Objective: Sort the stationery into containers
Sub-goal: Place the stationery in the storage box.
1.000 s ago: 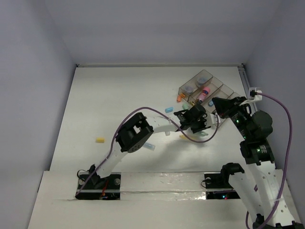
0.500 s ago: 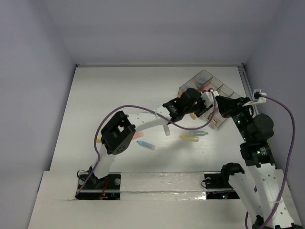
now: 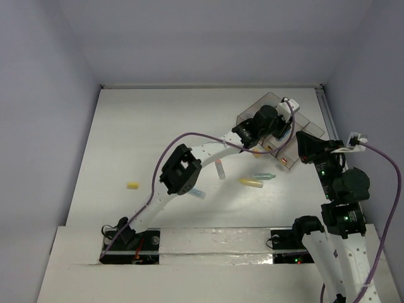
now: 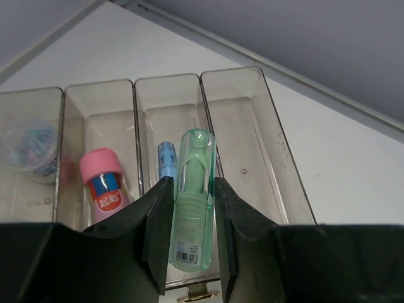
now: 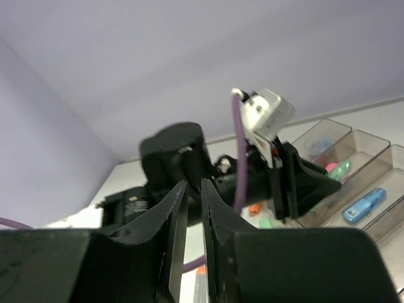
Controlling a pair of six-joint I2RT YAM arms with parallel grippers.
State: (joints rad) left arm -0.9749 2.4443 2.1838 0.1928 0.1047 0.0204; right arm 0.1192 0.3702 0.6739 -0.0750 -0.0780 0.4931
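White table [image 3: 158,126], lilac walls [image 3: 208,38]

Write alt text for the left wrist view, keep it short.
The left gripper holds a pale green marker between its fingers over a smoky four-compartment tray. In the tray sit a blue marker, a pink-capped item in the next compartment to the left, and a clear tub in the leftmost.

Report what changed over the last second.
The left pincer, shut on the pale green marker, carried it away and rightward to above the tray. The right pincer, shut and empty, drew back rightward slightly. The tray and the lone yellow marker stayed put.
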